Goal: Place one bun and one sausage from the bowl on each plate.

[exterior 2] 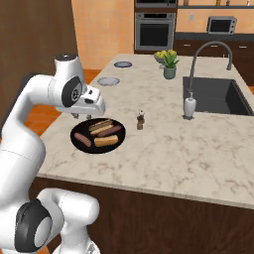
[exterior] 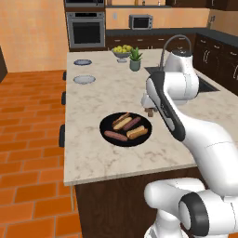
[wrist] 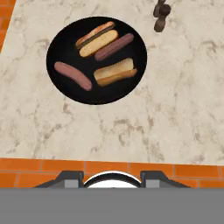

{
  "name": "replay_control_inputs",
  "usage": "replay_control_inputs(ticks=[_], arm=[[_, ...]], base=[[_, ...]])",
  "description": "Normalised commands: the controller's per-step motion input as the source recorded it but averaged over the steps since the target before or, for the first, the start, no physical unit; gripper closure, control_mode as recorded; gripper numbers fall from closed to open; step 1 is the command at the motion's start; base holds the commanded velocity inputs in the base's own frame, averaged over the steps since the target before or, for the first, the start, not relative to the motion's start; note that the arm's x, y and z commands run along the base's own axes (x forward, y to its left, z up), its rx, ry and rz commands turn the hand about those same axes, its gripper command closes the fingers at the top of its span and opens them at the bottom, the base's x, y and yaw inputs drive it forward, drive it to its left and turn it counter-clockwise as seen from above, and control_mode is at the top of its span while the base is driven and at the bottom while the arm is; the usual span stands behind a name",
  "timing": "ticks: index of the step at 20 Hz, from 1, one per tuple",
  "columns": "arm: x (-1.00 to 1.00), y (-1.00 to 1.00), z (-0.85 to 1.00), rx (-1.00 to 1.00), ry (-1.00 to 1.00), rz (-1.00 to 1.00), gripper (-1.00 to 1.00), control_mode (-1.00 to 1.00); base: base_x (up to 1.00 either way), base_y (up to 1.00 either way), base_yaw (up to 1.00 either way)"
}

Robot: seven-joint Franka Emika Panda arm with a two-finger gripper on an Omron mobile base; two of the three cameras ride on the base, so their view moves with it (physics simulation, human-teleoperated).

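1. Marbled stone forms the surface (exterior: 107, 88) of a kitchen island, with orange tiled floor around it and dark cabinets, an oven and a microwave behind.
2. A black bowl (wrist: 65, 43) is seen below and ahead of the hand (exterior 2: 88, 115), holding two buns (wrist: 114, 71) and two sausages (wrist: 72, 75); one bun (wrist: 97, 39) lies against a sausage (wrist: 113, 47), the other pair lies apart.
3. Two blue-rimmed plates (exterior: 84, 79) rest well beyond the bowl, further from the hand along the same surface; the farther plate (exterior: 82, 62) sits behind the nearer. Both appear bare.
4. A small dark pepper mill (wrist: 161, 16) stands just beside the bowl's far rim.
5. The hand's fingers are apart; nothing appears to be held between them.
6. The step in hand is judged to be the first approach: no bun or sausage has been moved yet.
7. The next move would call for lowering the hand over one item, probably the loose bun, with the fingers set across its width.
8. No brand, label or legible writing is seen.
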Motion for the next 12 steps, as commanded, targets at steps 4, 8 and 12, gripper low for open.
replay_control_inputs(ticks=[4, 8, 12], arm=[[0.15, 0.03, -0.45, 0.0, 0.02, -0.06, -1.0, -1.0], [0.32, 0.5, -0.92, 0.03, 0.0, -0.47, -1.0, -1.0], [0.49, 0.16, -0.67, 0.14, -0.01, -0.48, -1.0, -1.0]], base=[[0.0, 0.0, 0.0], [0.0, 0.0, 0.0], [0.0, 0.0, 0.0]])
